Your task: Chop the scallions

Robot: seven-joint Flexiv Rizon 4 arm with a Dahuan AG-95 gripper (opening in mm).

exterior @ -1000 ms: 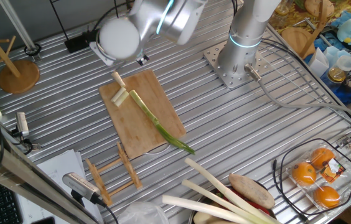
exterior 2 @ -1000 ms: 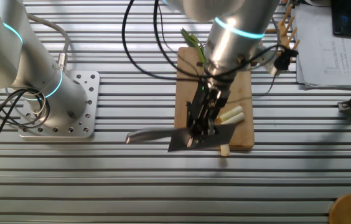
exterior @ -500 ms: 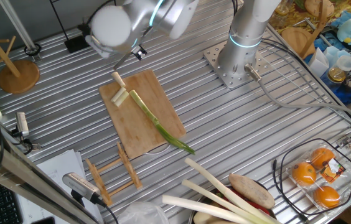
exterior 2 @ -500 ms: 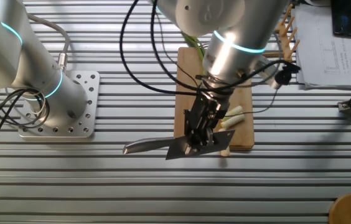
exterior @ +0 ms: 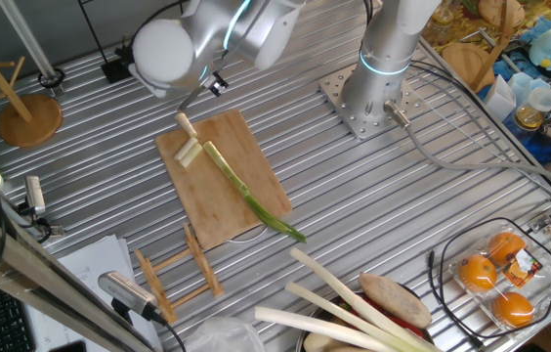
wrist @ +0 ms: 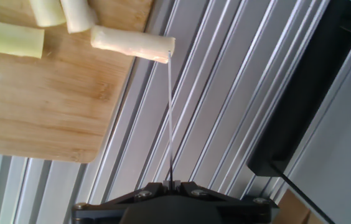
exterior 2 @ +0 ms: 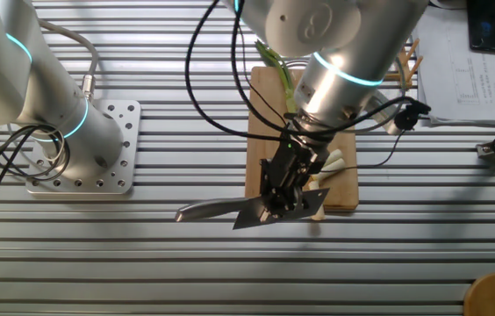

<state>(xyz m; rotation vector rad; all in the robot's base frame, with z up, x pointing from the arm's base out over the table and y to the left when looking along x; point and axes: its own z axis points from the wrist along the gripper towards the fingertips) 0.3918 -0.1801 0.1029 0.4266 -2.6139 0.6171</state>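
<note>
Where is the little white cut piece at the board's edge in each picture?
One fixed view: cut piece at the cutting board's upper-left end.
The other fixed view: hidden behind the knife.
Hand view: cut piece at top, overhanging the board's edge.
Shared landmark: the cutting board.

Ribbed metal table (exterior: 373, 205) (cutting board (exterior: 246, 166) lying flat).

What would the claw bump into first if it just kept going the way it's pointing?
Probably the short pale cut scallion piece at the edge of the bamboo cutting board: the knife blade held in the claw points right at it. Depth is unclear.
</note>
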